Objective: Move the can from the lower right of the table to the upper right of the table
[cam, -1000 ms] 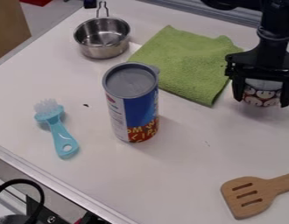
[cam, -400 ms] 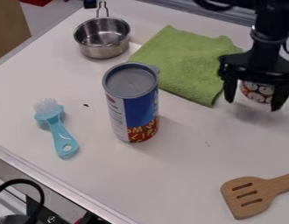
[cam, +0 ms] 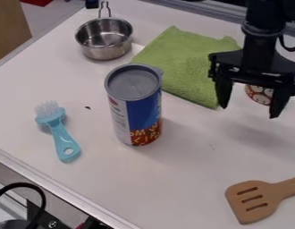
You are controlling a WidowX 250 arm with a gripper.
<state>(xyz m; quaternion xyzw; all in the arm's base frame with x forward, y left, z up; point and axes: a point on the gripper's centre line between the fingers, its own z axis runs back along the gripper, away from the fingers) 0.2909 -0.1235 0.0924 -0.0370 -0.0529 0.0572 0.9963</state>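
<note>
Gripper comes off the can at the table's upper right
In the camera view, the black gripper (cam: 249,110) has shifted leftward and nearer the camera over the last two frames; where the patterned can (cam: 259,93) sat between its fingers, it now shows partly behind them, near the right side of the green cloth (cam: 183,65). The fingers stand apart with nothing clamped between them. The can is in the upper right of the table (cam: 191,179), well apart from the wooden spatula (cam: 267,193) lower down, though too much of it is covered to tell whether it is upright. This looks like a finished release, so the move is probably all but done; what remains is likely just drawing the arm clear without a fingertip catching the can or the tall blue canister (cam: 140,109)
</note>
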